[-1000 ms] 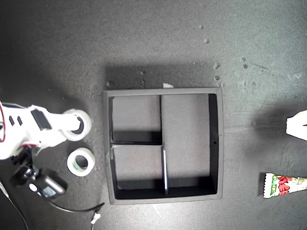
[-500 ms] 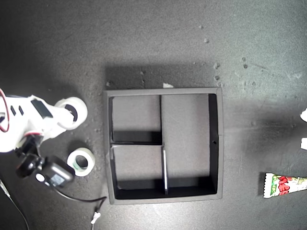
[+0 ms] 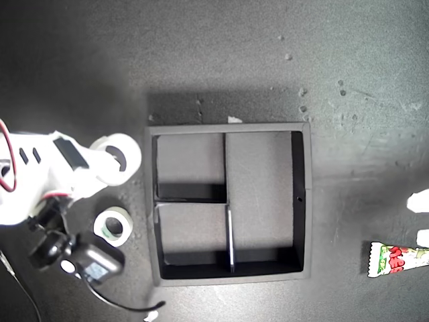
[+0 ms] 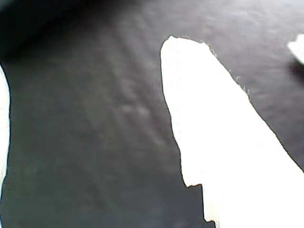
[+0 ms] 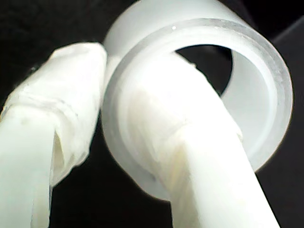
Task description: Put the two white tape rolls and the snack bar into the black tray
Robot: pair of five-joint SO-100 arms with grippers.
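The plain white tape roll (image 3: 132, 151) hangs just off the outer wall of the black tray (image 3: 228, 127), on the exterior view's left. My second gripper (image 3: 110, 164) is shut on it, one finger through the hole and one outside the wall (image 5: 266, 80). The other tape roll (image 3: 100, 222), with a greenish inner rim, lies flat on the mat below it. The snack bar (image 3: 399, 260) lies at the exterior view's right edge, partly cut off. My first gripper (image 3: 421, 219) shows only as white tips just above it. It is open, and bare mat lies between its fingers (image 4: 223, 142).
All three tray sections hold nothing. A black wrist camera (image 3: 84, 260) and its cable hang below the second arm, near the greenish roll. A white scrap (image 3: 234, 119) lies at the tray's far rim, and small crumbs dot the dark mat.
My second gripper has carried the plain roll toward the tray, to the exterior view's right. The first gripper's tips have drifted down the right edge toward the snack bar.
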